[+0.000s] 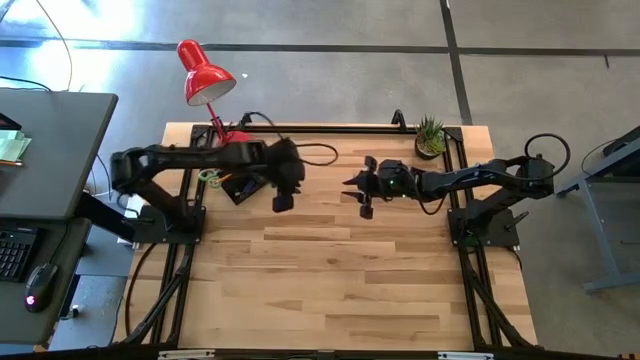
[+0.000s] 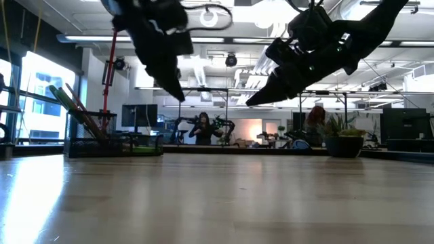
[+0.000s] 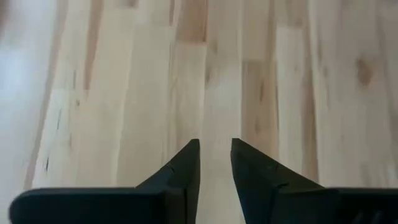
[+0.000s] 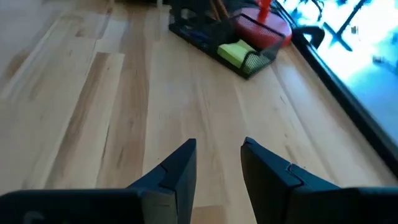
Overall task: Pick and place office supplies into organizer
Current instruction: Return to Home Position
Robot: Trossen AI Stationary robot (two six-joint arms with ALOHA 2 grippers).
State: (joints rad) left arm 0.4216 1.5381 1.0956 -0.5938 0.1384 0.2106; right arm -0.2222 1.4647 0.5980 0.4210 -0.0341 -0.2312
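- High view: your left gripper (image 1: 284,200) hangs over the wooden table (image 1: 330,290), just left of the middle. Your right gripper (image 1: 356,195) faces it from its 3 o'clock, a short gap between them. The black organizer (image 1: 236,187) sits at 9 o'clock from the left gripper, partly hidden under that arm. The red desk lamp (image 1: 205,75) stands at the table's 11 o'clock corner and the small potted plant (image 1: 430,135) at 1 o'clock.
- Low view: both grippers are raised clear of the tabletop. The organizer (image 2: 115,144) rests at 9 o'clock, with long thin pieces (image 2: 74,108), green and orange, leaning out of it. Two people (image 2: 203,125) show far back in the room.
- Left wrist view: your left gripper (image 3: 215,180) looks down on bare wood. Its jaws are released to a narrow gap and hold nothing.
- Right wrist view: your right gripper (image 4: 217,174) is also parted and empty. Ahead of it is the organizer (image 4: 205,34), with the lime-green sticky-note pad (image 4: 236,53) in its mesh end compartment. The lamp's red base (image 4: 270,31) is just behind.
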